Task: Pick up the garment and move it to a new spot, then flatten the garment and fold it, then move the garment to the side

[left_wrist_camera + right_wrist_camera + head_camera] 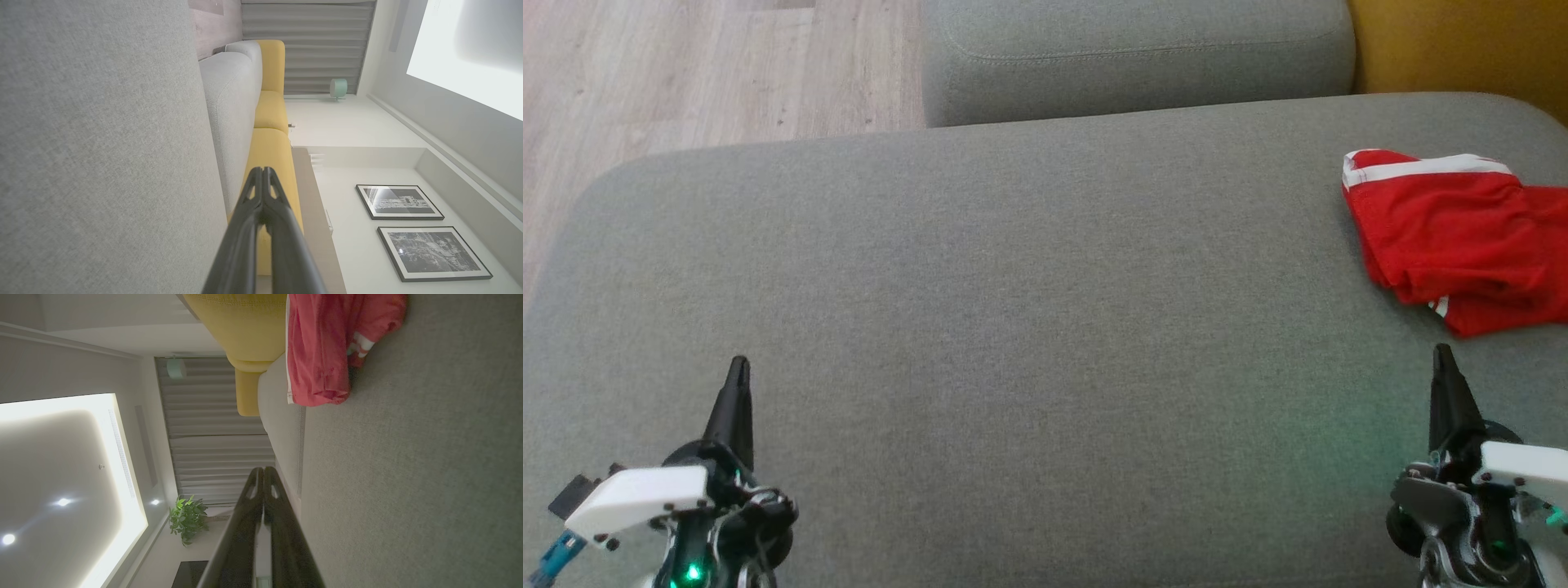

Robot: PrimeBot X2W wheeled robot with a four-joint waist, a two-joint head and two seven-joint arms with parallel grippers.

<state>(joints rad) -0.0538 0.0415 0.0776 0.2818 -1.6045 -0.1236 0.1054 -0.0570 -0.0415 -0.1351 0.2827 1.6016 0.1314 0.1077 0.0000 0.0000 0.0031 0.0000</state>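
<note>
Where the view lies nearest: left tool [738,365] and right tool [1443,353], each with fingers pressed together, holding nothing, over the grey sofa seat [1013,286]. Beyond the right tool, at the seat's right side: red garment [1454,237], white-striped, crumpled, apart from both tools. Farthest: second grey cushion [1135,57], yellow cushion [1462,49], wood floor [686,73].

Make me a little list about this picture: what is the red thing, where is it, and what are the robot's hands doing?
thing: red garment with white stripes
shape: bunched up, not flat
place: far right of the grey cushion
left gripper: shut, holding nothing, far from the garment
right gripper: shut, holding nothing, pointing towards the garment but not touching it
behind: yellow cushion, wooden floor
job so far: garment not yet picked up
</note>
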